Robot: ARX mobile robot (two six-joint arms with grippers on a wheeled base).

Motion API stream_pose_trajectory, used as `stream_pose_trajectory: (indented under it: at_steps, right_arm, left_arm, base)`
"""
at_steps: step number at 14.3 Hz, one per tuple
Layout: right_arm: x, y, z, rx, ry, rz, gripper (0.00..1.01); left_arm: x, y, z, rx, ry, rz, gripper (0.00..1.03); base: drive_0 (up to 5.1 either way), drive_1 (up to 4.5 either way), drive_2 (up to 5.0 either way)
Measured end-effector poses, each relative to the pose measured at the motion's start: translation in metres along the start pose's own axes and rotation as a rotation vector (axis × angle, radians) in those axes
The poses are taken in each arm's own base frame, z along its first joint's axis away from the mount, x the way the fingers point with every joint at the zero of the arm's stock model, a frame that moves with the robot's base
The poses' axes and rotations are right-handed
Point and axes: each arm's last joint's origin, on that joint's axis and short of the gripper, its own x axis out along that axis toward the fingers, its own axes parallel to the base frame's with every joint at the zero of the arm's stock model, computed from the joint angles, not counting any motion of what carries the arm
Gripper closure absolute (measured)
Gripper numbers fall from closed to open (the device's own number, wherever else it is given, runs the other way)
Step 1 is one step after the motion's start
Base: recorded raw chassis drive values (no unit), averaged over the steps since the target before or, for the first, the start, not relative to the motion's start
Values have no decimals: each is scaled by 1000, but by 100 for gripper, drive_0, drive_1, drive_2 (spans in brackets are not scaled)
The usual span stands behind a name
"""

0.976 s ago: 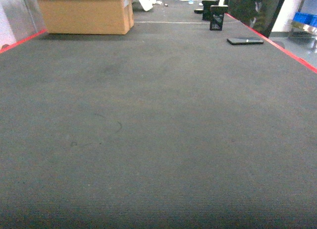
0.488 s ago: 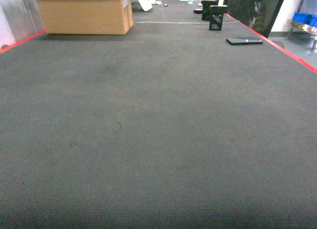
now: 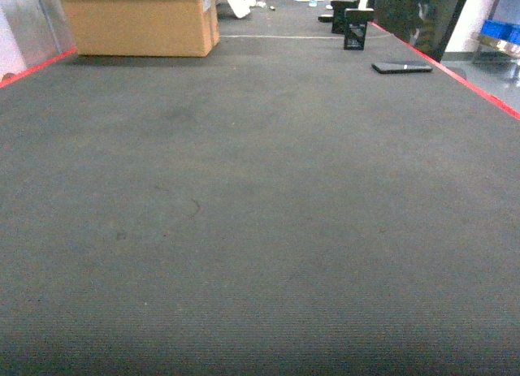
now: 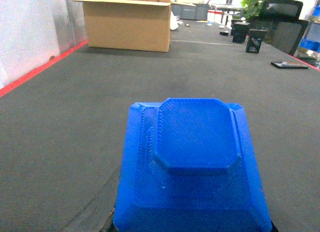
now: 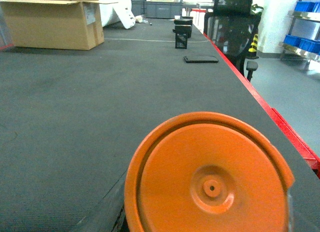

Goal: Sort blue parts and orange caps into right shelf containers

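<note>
**Blue part and orange cap fill the wrist views over the dark table**

On the left, the wrist camera looks down on a blue part [image 4: 192, 164], a blocky piece with a raised eight-sided top, filling the lower middle of the view just above the dark table [image 4: 65, 142]. The left claw itself is out of sight, so I cannot tell whether it pinches the part. A cardboard box [image 4: 129, 22] stands far back on the left.

In the head view, only the table mat shows, with a phone [image 3: 401, 66] near the red right edge and small black stands [image 3: 355, 28] behind it (neither arm appears here).

On the right, an orange cap [image 5: 210, 177] fills the lower wrist view; that claw's state cannot be told either. Blue crates [image 5: 301, 41] sit on a shelf at the far right.
</note>
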Motion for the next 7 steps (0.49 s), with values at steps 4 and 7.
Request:
stream_pose_trajectory:
  at_steps: [4,7]
  right_arm:
    - [0,0,0,0,0,0,57]
    - [0,0,0,0,0,0,57]
  left_arm:
    - [0,0,0,0,0,0,62]
    - [0,0,0,0,0,0,62]
  base:
    - [0,0,0]
    - [0,0,0]
